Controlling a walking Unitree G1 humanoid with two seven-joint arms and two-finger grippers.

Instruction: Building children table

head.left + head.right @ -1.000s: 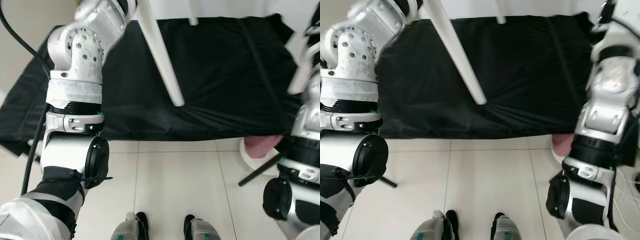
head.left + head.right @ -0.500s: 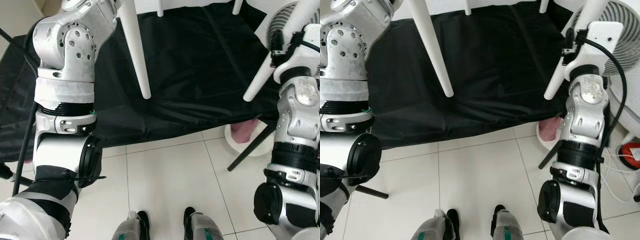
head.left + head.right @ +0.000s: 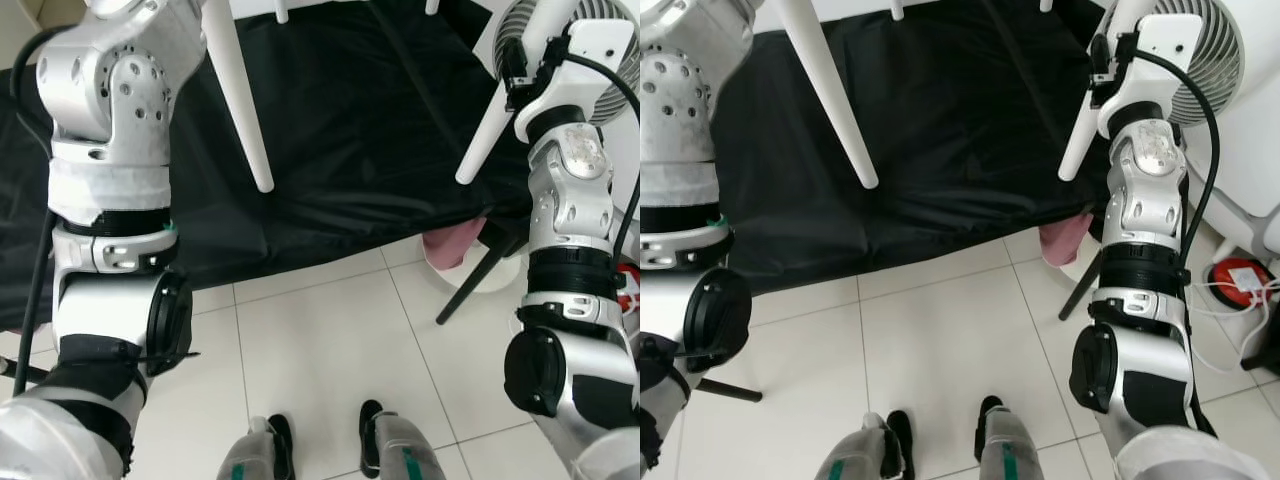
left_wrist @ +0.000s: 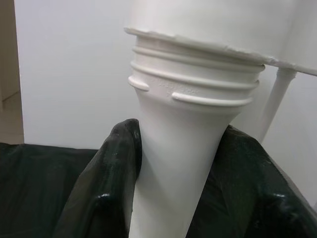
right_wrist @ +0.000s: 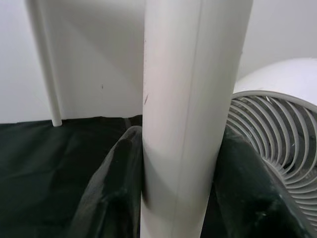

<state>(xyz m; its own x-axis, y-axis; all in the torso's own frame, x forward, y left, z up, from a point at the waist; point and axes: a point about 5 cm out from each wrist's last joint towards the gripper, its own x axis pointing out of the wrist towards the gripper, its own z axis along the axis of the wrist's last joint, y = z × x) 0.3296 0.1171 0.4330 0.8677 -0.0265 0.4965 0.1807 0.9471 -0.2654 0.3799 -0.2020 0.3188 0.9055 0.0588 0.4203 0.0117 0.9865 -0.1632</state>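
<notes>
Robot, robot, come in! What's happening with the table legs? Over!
Left claw shut on left table leg. Right claw shut on right table leg. Fan close beside the right one.

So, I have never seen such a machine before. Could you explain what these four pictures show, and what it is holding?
This is a humanoid robot with two silver arms. The two wide pictures come from cameras in its head, looking down past its feet at a tiled floor and a black cloth. The two close pictures come from cameras on its wrists. The left hand is closed around a white table leg near its threaded top. The right hand is closed around another white leg. Both leg tips stand on the cloth. A white fan stands on the robot's right.
</notes>
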